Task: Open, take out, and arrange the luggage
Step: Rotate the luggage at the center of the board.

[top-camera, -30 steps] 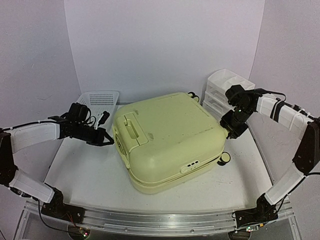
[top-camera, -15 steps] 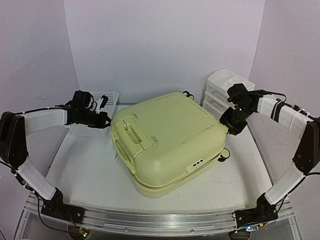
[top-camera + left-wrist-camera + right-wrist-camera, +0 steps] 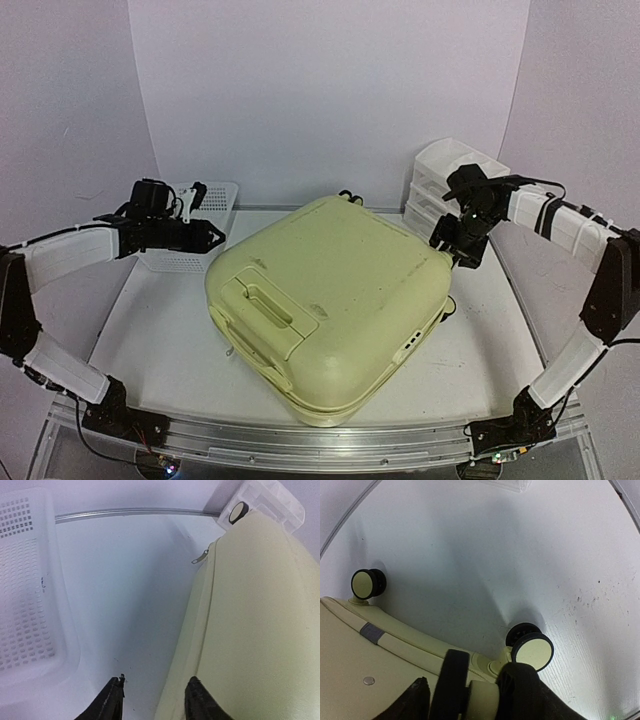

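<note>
Pale yellow-green hard-shell luggage (image 3: 330, 300) lies shut and flat, skewed diagonally at the centre of the white table (image 3: 150, 340), moulded handle uppermost; right gripper (image 3: 470, 697), fingers parted, straddles 1 corner wheel (image 3: 455, 677); left gripper (image 3: 155, 702), fingers spread and empty, hovers just beside its left edge, near a white basket (image 3: 30, 605).

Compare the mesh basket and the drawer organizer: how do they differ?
The mesh basket has perforated walls and an open top. The drawer organizer has solid walls, stacked drawers and open compartments on top. The basket sits to the back left of the luggage, and the organizer sits to its back right. The basket is low and wide, the organizer taller and narrower. Both are white plastic.
</note>
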Action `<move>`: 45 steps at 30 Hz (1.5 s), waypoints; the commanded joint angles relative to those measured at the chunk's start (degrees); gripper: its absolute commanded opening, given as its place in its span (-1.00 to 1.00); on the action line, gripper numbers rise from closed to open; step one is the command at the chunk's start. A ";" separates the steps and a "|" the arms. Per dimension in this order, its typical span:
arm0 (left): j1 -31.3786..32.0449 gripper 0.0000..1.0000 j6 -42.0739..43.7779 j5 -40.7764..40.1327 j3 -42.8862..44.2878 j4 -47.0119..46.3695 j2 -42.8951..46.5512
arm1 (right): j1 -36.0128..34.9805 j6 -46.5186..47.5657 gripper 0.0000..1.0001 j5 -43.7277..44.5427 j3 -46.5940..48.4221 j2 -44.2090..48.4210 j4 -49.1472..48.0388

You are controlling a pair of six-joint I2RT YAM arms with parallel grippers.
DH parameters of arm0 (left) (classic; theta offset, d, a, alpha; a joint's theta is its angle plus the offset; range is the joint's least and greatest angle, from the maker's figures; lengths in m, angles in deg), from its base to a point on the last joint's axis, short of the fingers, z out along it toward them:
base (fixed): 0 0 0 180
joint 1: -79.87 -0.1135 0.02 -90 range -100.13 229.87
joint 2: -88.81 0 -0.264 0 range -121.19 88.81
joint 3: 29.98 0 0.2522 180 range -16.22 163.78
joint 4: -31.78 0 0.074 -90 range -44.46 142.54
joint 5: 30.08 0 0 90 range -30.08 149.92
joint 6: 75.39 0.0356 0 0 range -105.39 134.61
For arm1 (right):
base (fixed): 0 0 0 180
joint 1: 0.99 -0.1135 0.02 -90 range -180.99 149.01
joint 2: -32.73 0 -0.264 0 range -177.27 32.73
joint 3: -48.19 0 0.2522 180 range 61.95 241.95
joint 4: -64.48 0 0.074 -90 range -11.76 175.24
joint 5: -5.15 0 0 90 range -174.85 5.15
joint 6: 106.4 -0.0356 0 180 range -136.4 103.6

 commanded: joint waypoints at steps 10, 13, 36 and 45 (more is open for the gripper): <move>0.08 0.99 -8.39 -13.48 -11.13 11.15 34.08 | -1.95 19.58 0.96 1.91 4.89 6.31 2.68; 0.09 0.99 -12.18 -15.65 -11.26 16.88 41.10 | -1.97 21.98 0.97 -0.18 2.63 10.49 1.93; 2.94 0.95 -25.67 17.55 -19.44 23.60 44.40 | -4.25 11.34 0.97 -34.58 -19.79 22.49 -15.41; 11.67 0.90 -27.16 13.52 -20.11 11.10 34.52 | -4.27 9.97 0.96 -34.17 -19.41 17.48 -22.34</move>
